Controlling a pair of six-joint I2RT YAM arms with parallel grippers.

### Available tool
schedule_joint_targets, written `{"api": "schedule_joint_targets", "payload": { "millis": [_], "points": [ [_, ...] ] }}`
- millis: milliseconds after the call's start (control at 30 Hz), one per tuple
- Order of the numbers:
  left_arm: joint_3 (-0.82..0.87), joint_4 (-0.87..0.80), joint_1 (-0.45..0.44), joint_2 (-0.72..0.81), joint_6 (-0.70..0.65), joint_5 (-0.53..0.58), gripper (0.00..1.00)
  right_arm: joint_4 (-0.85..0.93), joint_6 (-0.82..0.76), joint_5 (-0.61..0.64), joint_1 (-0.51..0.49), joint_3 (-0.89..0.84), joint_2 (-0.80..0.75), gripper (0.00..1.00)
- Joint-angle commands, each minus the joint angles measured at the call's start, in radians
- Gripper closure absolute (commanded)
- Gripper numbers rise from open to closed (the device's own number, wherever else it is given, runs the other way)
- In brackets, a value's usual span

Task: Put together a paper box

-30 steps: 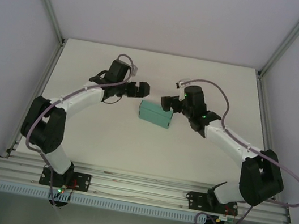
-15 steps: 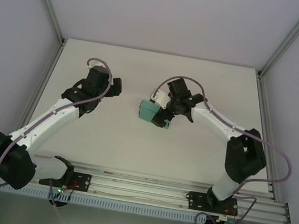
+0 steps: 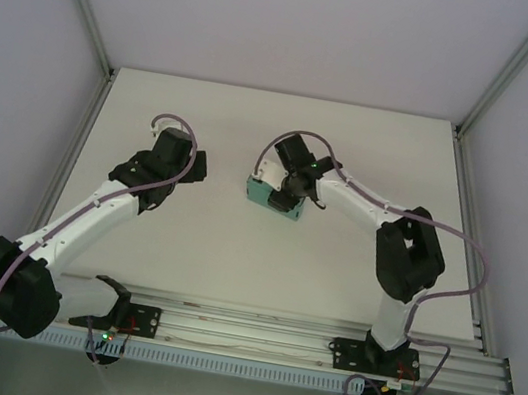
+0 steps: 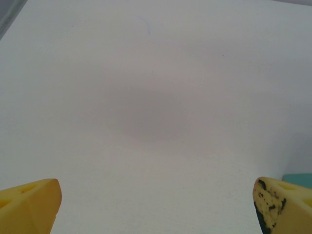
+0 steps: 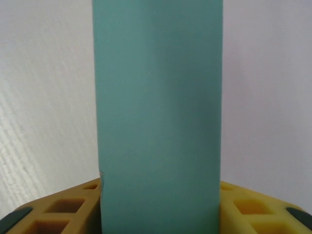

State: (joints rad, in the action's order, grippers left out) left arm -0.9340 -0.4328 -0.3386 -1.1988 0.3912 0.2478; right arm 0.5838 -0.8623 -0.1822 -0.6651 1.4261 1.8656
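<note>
– What's changed over the last second?

– The left gripper point(image 3: 196, 164) has drawn back from the box point(image 3: 261, 195) and now sits well to its left. The right arm has folded in, and the right gripper point(image 3: 284, 197) has come over the box from behind.

– Where is the box?

– Mid-surface point(image 3: 354, 142), a little right of centre, under the right gripper.

– Which way does it run?

– From above, its long axis lies roughly left to right, with the right end tipped slightly toward the arm bases. In the right wrist view it runs straight away from the camera, up the middle of the picture.

– How does it look?

– It's teal card, closed into a narrow rectangular box. The top face is plain and the long edges are straight. There's a small nick in the left edge near the fingers point(image 5: 58, 212).

– And the grip?

– The right gripper's yellow fingers sit against both long sides of the box, closed on it across its width. The left gripper's fingers point(image 4: 34, 204) are spread wide over the bare surface, with nothing between them. A sliver of teal shows beside its right fingertip.
</note>
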Motion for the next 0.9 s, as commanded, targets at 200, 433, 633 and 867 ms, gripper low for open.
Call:
{"api": "schedule_joint_targets", "payload": {
  "millis": [200,433,633,867],
  "points": [
    [0.017,-0.022,0.002,0.039,0.001,0.013,0.00,-0.218,-0.159,0.349,-0.044,-0.091,0.010,0.48],
    [0.019,-0.022,0.001,0.048,0.000,0.011,0.00,-0.472,-0.305,0.441,-0.067,-0.204,0.005,0.30],
    [0.018,-0.016,0.003,0.061,-0.010,-0.004,0.00,-0.341,-0.269,0.369,-0.067,-0.207,-0.030,0.00],
    [0.007,-0.010,0.002,0.059,-0.024,-0.043,0.00,0.150,-0.247,0.172,-0.068,-0.019,-0.010,0.00]
  ]
}}
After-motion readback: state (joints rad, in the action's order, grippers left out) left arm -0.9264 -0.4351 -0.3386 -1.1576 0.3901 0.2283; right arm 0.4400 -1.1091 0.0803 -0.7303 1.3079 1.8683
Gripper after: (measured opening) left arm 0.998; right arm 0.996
